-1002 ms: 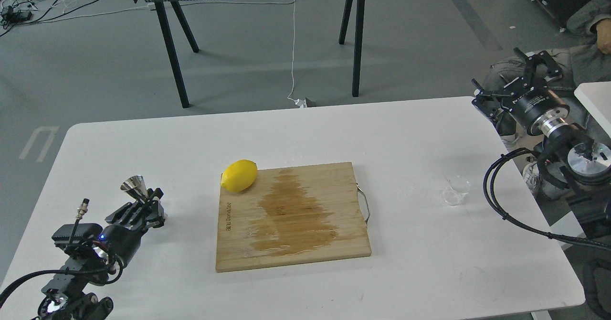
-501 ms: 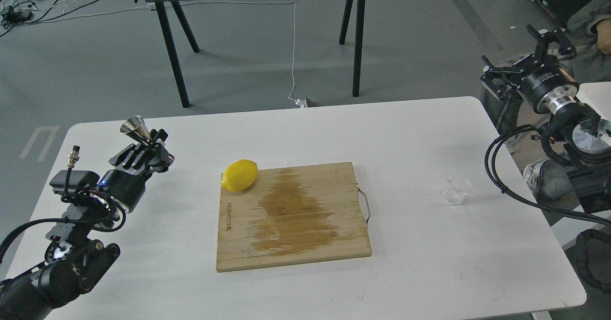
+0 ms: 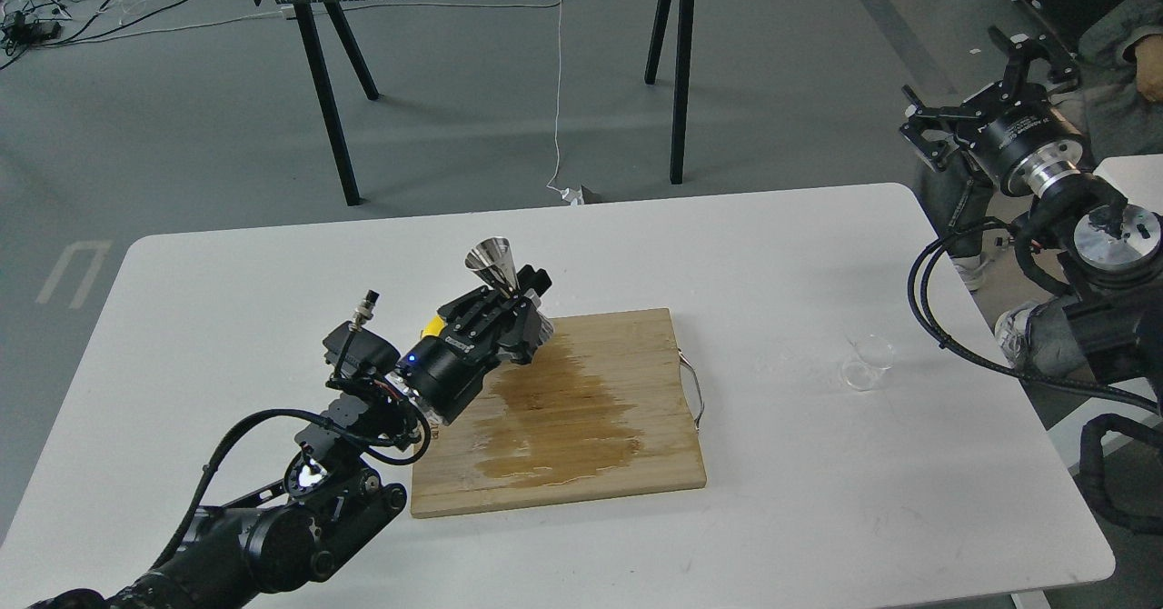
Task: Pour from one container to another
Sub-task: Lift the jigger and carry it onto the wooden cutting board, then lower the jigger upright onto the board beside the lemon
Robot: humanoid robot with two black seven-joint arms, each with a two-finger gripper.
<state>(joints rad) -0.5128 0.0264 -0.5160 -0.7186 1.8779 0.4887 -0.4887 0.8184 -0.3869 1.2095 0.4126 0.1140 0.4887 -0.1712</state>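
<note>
My left gripper point(image 3: 520, 293) is shut on the steel jigger point(image 3: 495, 265) and holds it upright above the far left corner of the wooden cutting board point(image 3: 581, 409). The jigger's upper cone points up with its mouth open. The tiny clear glass cup point(image 3: 866, 361) stands on the white table to the right of the board, with nothing touching it. My right gripper point(image 3: 977, 82) is open, raised beyond the table's far right corner, well above and behind the cup.
A yellow lemon point(image 3: 432, 326) is mostly hidden behind my left arm. A wet brown stain covers the board's middle. The board has a metal handle point(image 3: 695, 389) on its right side. A person sits at the right edge.
My left arm has swung right with the jigger, from the table's left side to over the board's far left corner, hiding the lemon. The right gripper shifted slightly left and up.
</note>
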